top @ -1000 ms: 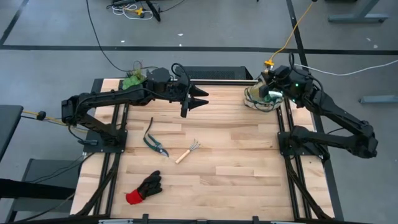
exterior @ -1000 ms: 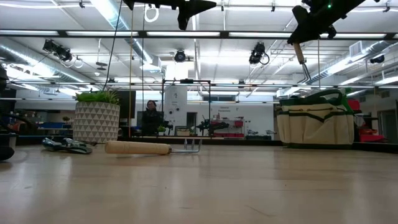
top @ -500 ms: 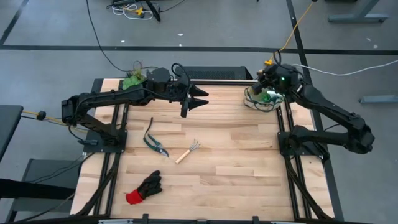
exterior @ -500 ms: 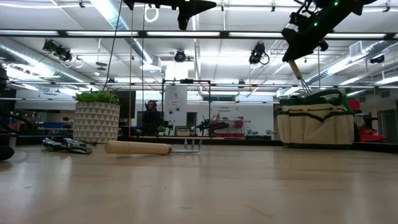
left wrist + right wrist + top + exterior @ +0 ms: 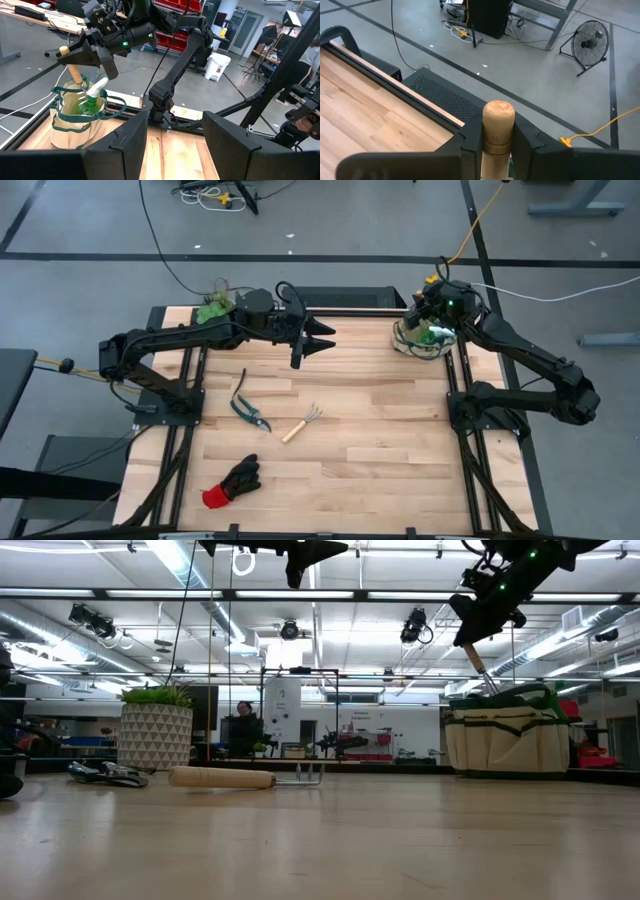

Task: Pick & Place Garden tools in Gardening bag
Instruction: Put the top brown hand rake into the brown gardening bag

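Fork head hidden inside gardening bag [image 5: 507, 738]; wooden-handled fork [image 5: 74, 70] near-upright, handle up, clamped by right gripper [image 5: 497, 137]; left gripper [image 5: 172, 132] parted, empty.

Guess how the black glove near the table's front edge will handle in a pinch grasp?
The glove lies crumpled flat, so it is probably floppy and will likely droop from the fingers. It looks light. Soft fabric seems unlikely to roll or slip, but a dangling cuff may catch the gardening bag rim.
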